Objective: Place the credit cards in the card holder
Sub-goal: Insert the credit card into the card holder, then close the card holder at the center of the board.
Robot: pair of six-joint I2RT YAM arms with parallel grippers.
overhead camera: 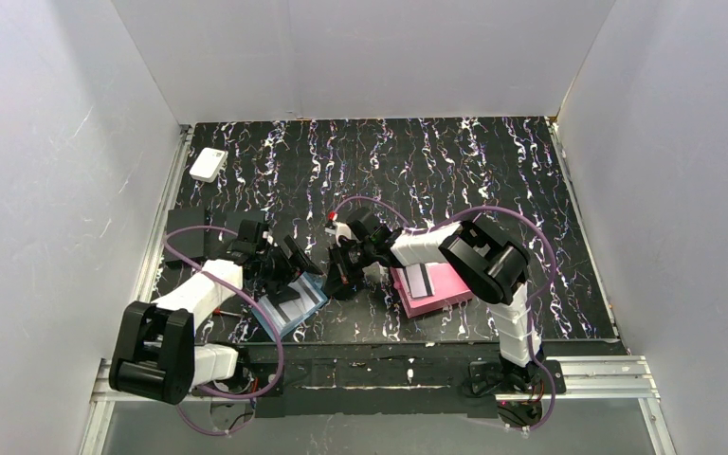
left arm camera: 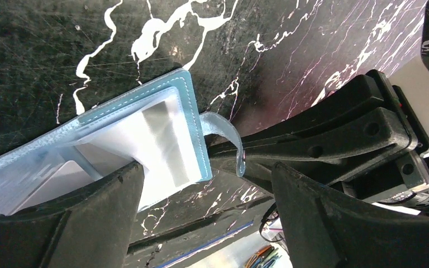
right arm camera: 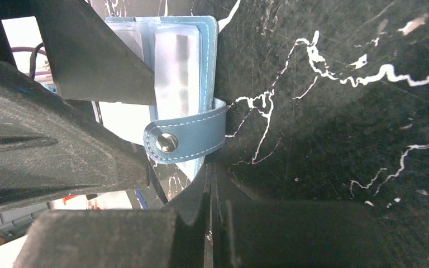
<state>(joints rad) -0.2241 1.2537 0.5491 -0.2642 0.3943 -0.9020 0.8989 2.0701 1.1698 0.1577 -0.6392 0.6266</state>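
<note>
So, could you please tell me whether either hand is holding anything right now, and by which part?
Nothing is visibly held. The left hand stands open at the card holder; the right hand is shut, tips beside its snap tab.

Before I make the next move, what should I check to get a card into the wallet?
1. Card holder lies open, pockets up: ok.
2. Left gripper open, straddling the holder's edge, clamping nothing: ok.
3. Right gripper carrying a card: not ok; it is shut and no card shows in its grip.
4. Snap tab clear of the pockets: cannot tell; it curls up at the holder's edge, close to the right gripper.
5. Credit card available: ok; a striped one lies on the pink tray.
</note>
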